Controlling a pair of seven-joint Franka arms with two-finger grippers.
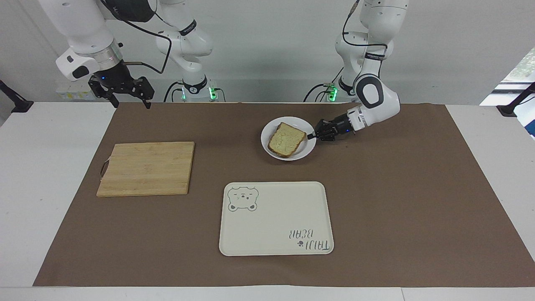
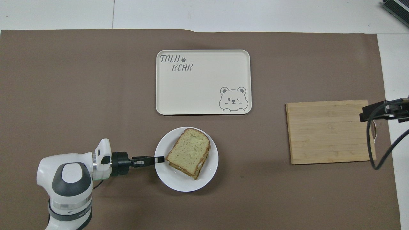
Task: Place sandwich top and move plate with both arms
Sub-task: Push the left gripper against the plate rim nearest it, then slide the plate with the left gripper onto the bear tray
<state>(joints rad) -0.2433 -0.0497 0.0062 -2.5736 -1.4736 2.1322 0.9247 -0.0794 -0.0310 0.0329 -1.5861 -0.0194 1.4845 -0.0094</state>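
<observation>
The sandwich top (image 1: pixel 287 140) (image 2: pixel 188 152), a speckled toasted slice, lies on a stack of other layers on the round white plate (image 1: pixel 299 122) (image 2: pixel 179 182). My left gripper (image 1: pixel 311 136) (image 2: pixel 159 158) reaches in low from the left arm's end and is shut on the plate's rim, its tips just short of the bread. My right gripper (image 1: pixel 131 104) hangs open and holds nothing, raised over the table edge near the right arm's base, where that arm waits.
A cream tray with a bear drawing (image 1: pixel 276 251) (image 2: pixel 203 108) lies farther from the robots than the plate. A wooden cutting board (image 1: pixel 146 168) (image 2: pixel 329 131) lies toward the right arm's end. Brown paper (image 1: pixel 418 200) covers the table.
</observation>
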